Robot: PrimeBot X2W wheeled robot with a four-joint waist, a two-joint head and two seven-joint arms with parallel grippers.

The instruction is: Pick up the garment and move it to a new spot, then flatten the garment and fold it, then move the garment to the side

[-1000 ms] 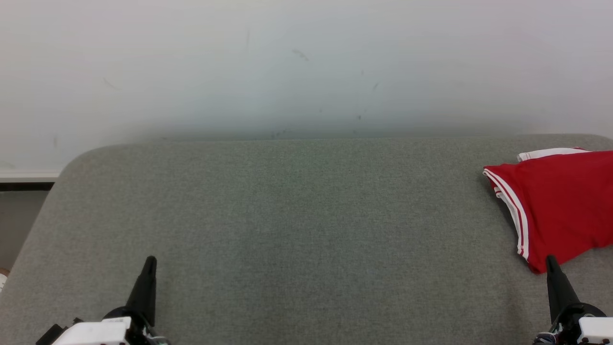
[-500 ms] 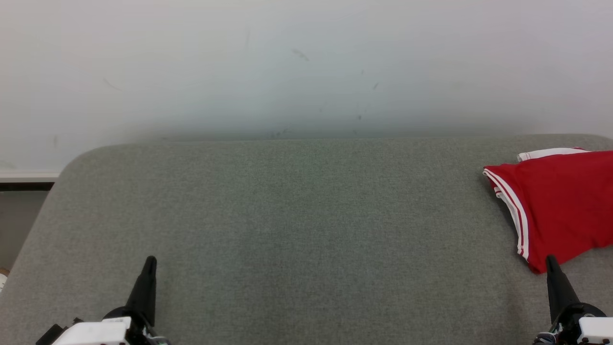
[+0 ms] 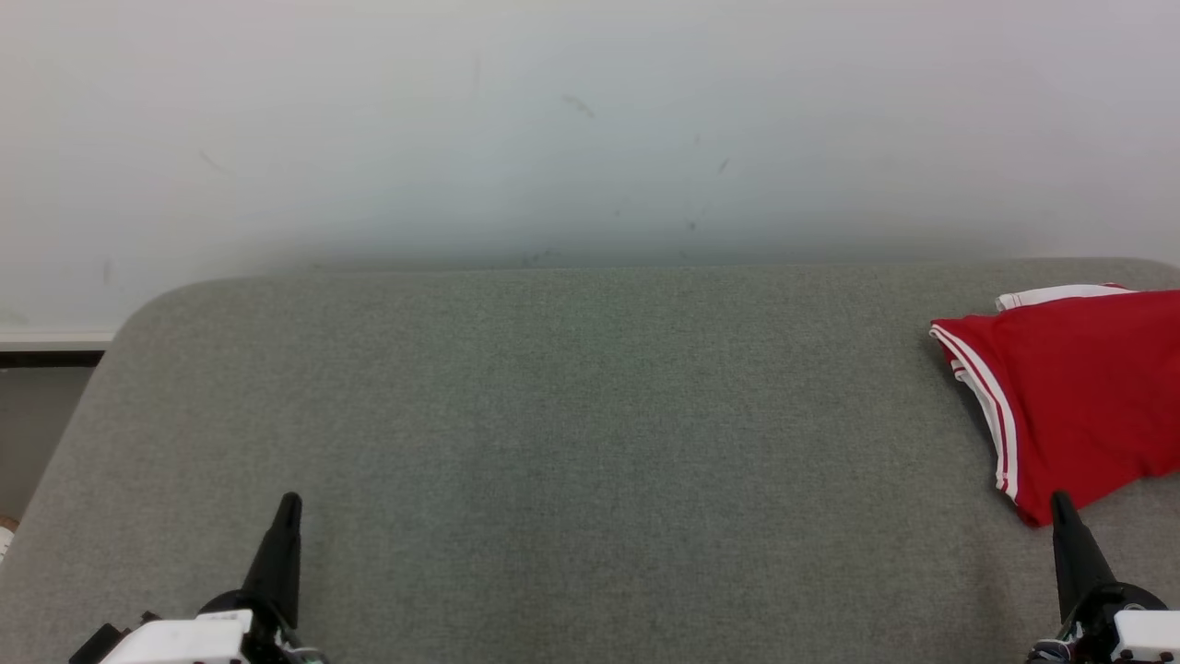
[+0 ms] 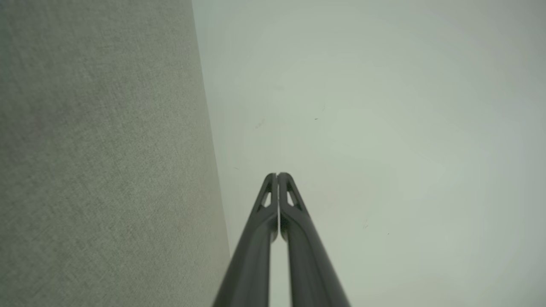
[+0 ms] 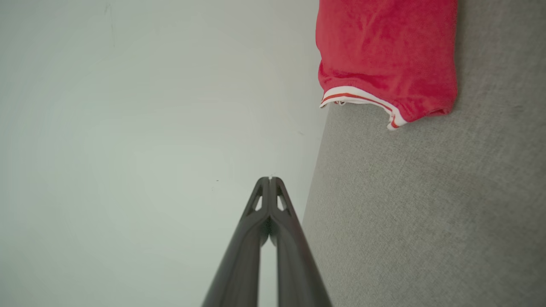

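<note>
Garment (image 3: pixel 1088 387): a red piece of cloth with white trim, the trim carrying thin red stripes, lying in a flat, roughly folded heap at the far right of the grey pad (image 3: pixel 553 397), near its back edge. One striped hem runs down its left side in the head view, and a white band peeks out along its far edge. Its surface is smooth with a few soft creases. What sort of clothing it is cannot be told, since the head view's right edge cuts it off; in the right wrist view its upper part runs out of the picture, so only one hemmed end shows. That hemmed end stops short of the pad's back edge by the pale wall (image 3: pixel 590 120). Left gripper (image 3: pixel 289 503) sits low at the left over bare pad, well apart from the cloth; its wrist view shows both fingers pressed together at the tips, holding nothing. Right gripper (image 3: pixel 1058 503) sits low at the right, and in the head view its tip overlaps the cloth's near corner, though that view cannot say whether they touch. In its own wrist view the fingers meet tip to tip, empty, pointing at the wall, with the cloth off to one side and clear of them.
</note>
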